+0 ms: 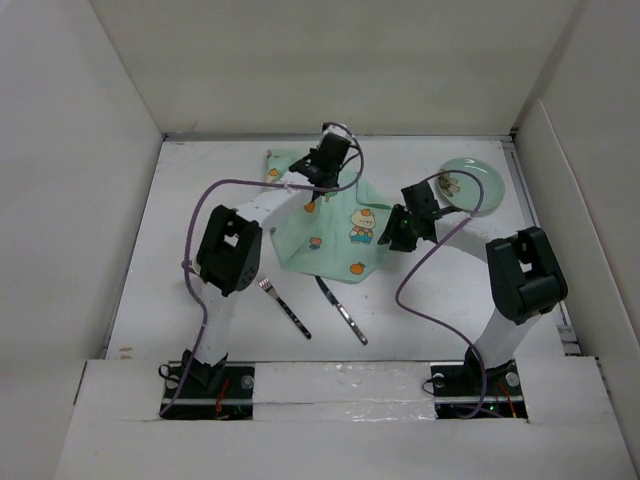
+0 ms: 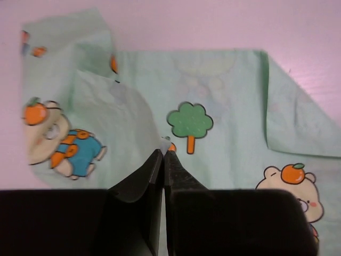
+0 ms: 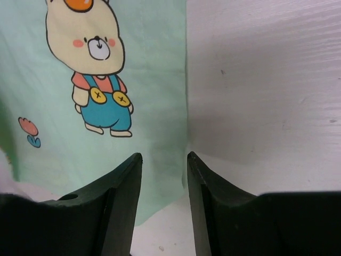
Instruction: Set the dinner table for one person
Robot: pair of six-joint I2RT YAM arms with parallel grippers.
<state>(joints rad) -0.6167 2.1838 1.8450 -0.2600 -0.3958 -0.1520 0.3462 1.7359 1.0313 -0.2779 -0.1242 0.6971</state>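
Clearly, the left fingers (image 2: 141, 184) are clenched on a raised fold of the mint placemat (image 2: 229, 96), which lies on the white tabletop (image 1: 215, 160). The right fingers (image 3: 120, 192) stand slightly parted and empty astride the placemat's right edge; contact cannot be told.

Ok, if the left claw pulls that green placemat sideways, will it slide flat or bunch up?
Probably bunch. The placemat looks like thin floppy cloth: it tents up where the left claw pinches it, and one corner is already folded over. It seems light, so it should drag easily on the smooth table, likely carrying folds along rather than flattening.
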